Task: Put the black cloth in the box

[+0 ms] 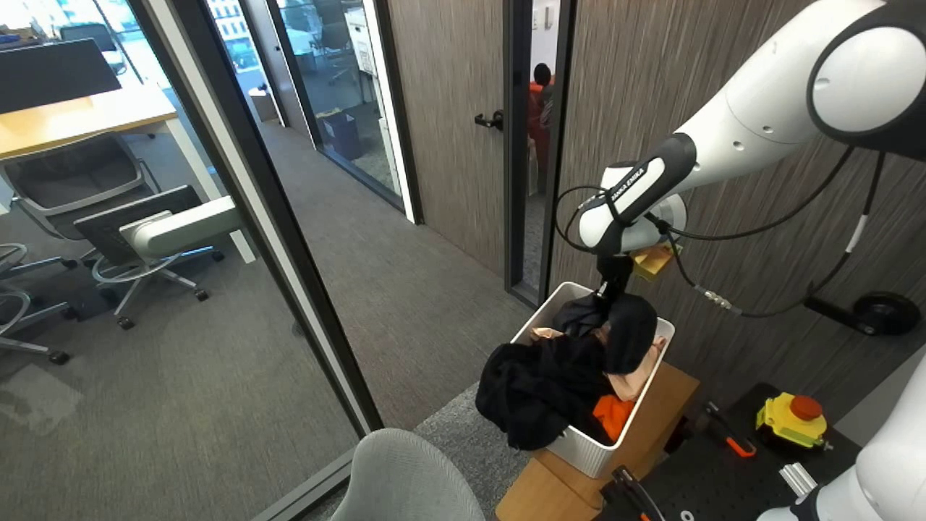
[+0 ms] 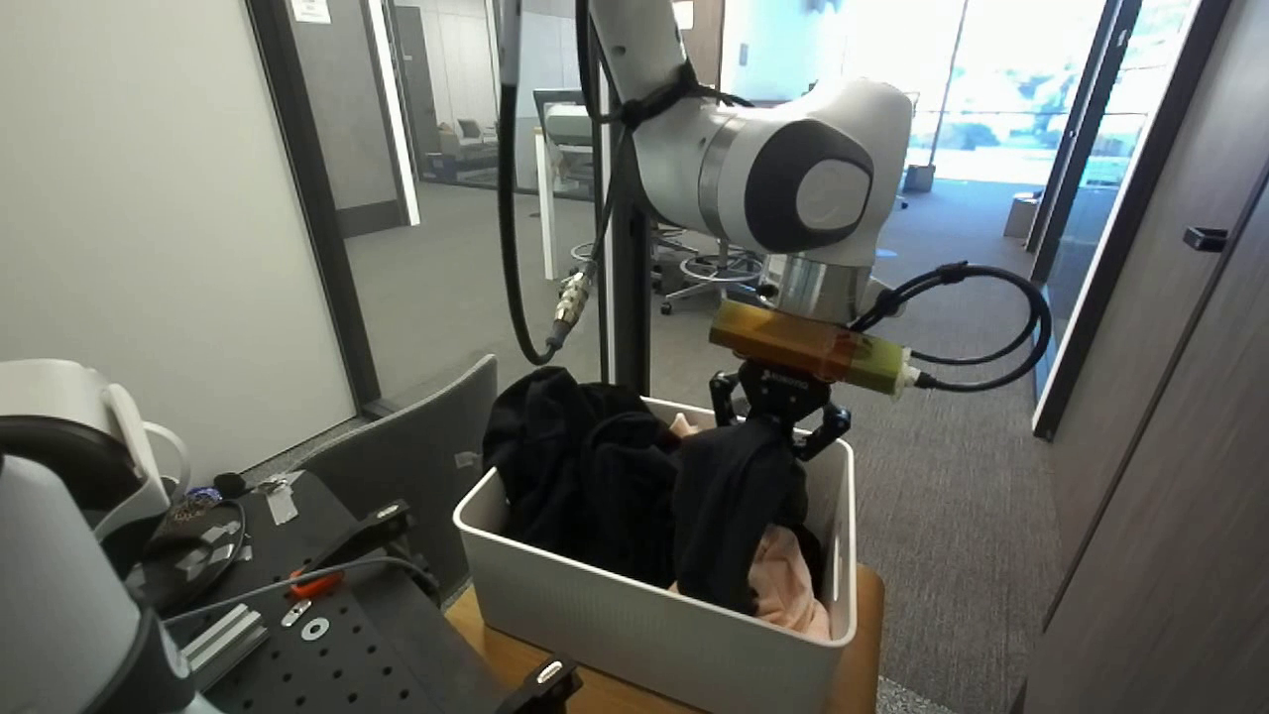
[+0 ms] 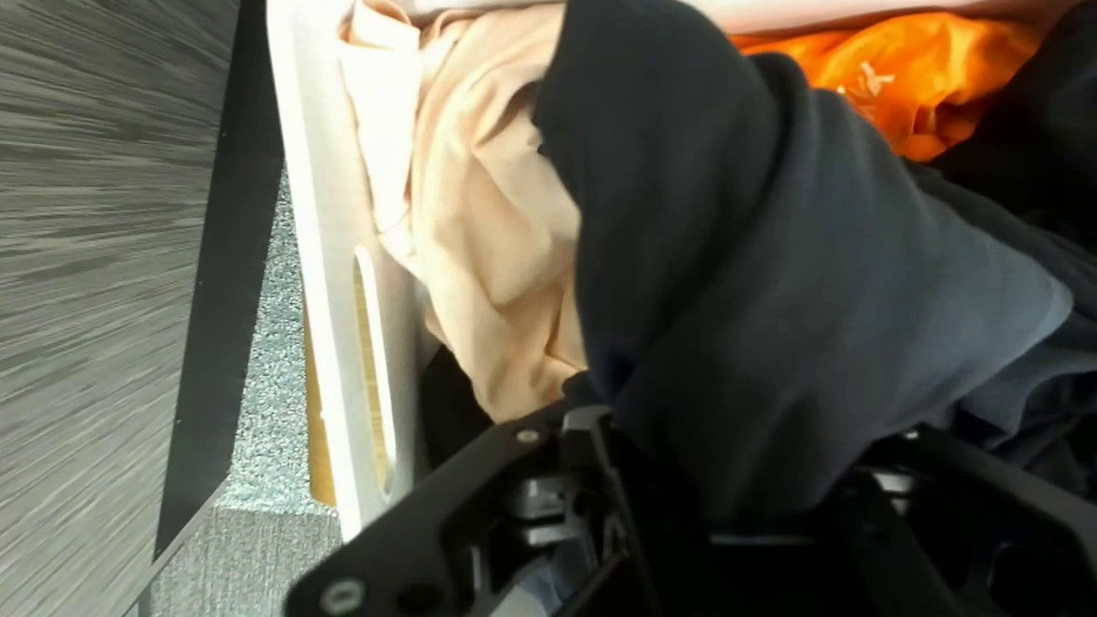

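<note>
Daylight glare at far window [image 2: 1021, 59], washed-out box rim [image 3: 321, 214], soft wrist view

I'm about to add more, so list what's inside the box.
Black cloth, partly held in the gripper, plus peach cloth and orange cloth, both partly hidden by it. The bottom of the box and anything beneath these cloths is covered.

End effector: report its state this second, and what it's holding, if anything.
End effector: closed, holding the black cloth.
</note>
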{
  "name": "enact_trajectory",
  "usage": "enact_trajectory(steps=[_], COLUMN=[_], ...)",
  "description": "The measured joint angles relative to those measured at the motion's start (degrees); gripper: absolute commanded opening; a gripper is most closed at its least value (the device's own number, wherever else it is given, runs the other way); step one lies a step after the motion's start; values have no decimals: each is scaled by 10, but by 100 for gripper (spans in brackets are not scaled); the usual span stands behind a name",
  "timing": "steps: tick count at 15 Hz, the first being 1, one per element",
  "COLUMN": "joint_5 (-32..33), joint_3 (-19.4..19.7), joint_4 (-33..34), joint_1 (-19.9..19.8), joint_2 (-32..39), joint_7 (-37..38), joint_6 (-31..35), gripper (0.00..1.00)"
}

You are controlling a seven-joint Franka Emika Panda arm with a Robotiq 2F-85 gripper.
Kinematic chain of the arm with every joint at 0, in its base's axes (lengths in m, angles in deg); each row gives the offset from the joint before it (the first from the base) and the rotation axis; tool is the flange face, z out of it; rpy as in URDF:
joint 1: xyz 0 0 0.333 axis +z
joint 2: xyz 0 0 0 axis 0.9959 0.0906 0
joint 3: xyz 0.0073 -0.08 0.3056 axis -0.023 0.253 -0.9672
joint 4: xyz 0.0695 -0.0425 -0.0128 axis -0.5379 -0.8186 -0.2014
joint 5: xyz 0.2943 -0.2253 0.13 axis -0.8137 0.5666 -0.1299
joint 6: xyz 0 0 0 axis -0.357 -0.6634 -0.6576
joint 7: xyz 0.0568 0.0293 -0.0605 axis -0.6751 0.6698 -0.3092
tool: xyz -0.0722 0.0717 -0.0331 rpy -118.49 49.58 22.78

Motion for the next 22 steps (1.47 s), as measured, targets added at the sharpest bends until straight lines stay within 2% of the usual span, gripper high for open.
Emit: enact_trajectory(steps=[10,11,12,19,20,22], joint_5=[-16,-16,-16,-16,-16,-15], joint_3=[-22,-24,-25,-26,-26,-24], joint_4=[52,57,62,68,65,53], joint_1=[-56,-61,-66,-69,-68,-62], joint_2=[81,87,92,96,90,68], joint_7=[-35,-38,-40,-34,-29,-12], joint_6=[-1,-1,-1,-7,-8,-12], gripper=[10,32,44,95,100,100])
